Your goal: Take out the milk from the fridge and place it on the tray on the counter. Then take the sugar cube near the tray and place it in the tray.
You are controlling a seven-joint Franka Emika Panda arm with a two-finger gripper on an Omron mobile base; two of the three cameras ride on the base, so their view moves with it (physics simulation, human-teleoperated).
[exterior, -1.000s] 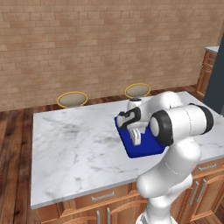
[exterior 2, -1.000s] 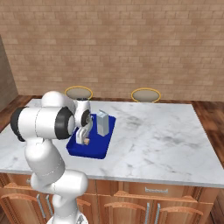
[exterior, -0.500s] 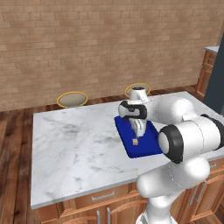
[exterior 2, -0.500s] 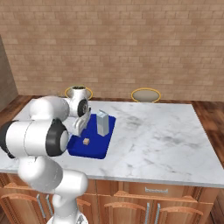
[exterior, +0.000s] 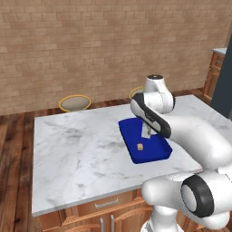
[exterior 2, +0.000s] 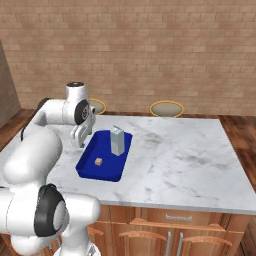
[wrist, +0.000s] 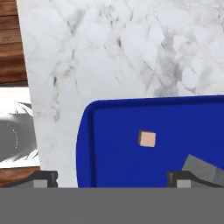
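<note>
A: On the tray (exterior 2: 88, 167), milk (exterior 2: 117, 141) upright toward its far side in the right base view; sugar cube (exterior 2: 99, 161) lying flat on the blue floor nearer the front edge; the two apart, not touching.

B: Hand view agrees? Cube (wrist: 147, 139) sits alone on blue, tray rim (wrist: 83, 144) curving round at the left; a grey corner of the carton (wrist: 205, 169) pokes in at lower right.

A: Yes; cube (exterior: 140, 147) also shows in the left base view on the tray (exterior: 158, 154); carton there is mostly hidden behind the arm, cannot make it out.

B: End effector?

A: End effector (wrist: 111, 177) above the tray, fingers (wrist: 43, 178) spread wide apart at the bottom of the hand view with nothing between them; in the right base view the end effector (exterior 2: 79, 137) hangs just beside the tray's left edge, clear of cube and carton.

B: Tray location?

A: Resting flat on the worktop (exterior 2: 190, 160), white-grey veined marble, left of its middle in the right base view; wooden cabinets (exterior 2: 175, 230) with metal handles under the slab.

B: Anything beyond?

A: Two round stools (exterior 2: 166, 108) behind the worktop; brick wall (exterior 2: 150, 45) at the back; wooden floor (exterior: 13, 149) to the side; a dark fridge edge (exterior: 224, 90) at the far right of the left base view.
</note>
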